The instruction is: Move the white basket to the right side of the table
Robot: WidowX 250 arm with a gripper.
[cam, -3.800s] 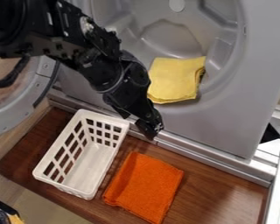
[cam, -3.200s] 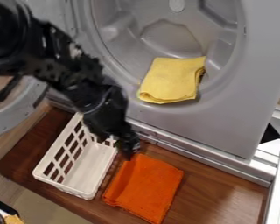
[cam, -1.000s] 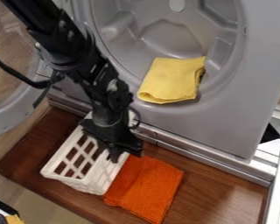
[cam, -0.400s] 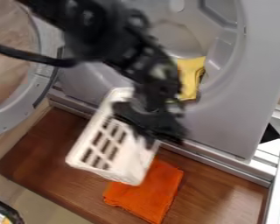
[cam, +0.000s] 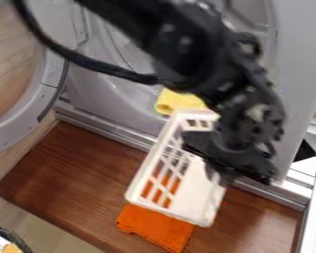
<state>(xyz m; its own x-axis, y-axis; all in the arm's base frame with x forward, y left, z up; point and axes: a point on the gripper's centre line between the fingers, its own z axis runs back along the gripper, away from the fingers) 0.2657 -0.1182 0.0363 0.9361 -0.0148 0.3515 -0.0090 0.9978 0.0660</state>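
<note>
White plastic basket point(cam: 195, 197), slotted walls, oblong: right of the middle of the wooden board, held up by its upper right side.

From the left, as seen from where I stand:

Item: round grey door ring point(cam: 52, 91) with a clear pane, swung out at the far left. Below it, in the bottom corner, a small yellow object point(cam: 11, 248) beside something black and white, cut off by the edge.

Item: dark brown wooden board point(cam: 58, 168), the work surface, running from the left nearly to the right edge.

Item: orange cloth point(cam: 147, 226), flat on the board, partly under the basket; its colour shows through the slots. Whether the two touch, I cannot tell.

Item: yellow cloth point(cam: 176, 102), in the mouth of the grey appliance point(cam: 299, 54), behind the basket's upper end and partly hidden by arm and basket.

Item: silvery metal rail point(cam: 106, 129), bordering the board along the appliance's foot, passing behind the basket.

Item: black gripper point(cam: 220, 179), on the basket's upper right side, closed down to the thickness of the wall it pinches. Black arm point(cam: 187, 39) above, with black cable point(cam: 111, 69) looping leftward.

Item: white metal frame point(cam: 312, 205), upright along the right edge, past the board's end.
</note>
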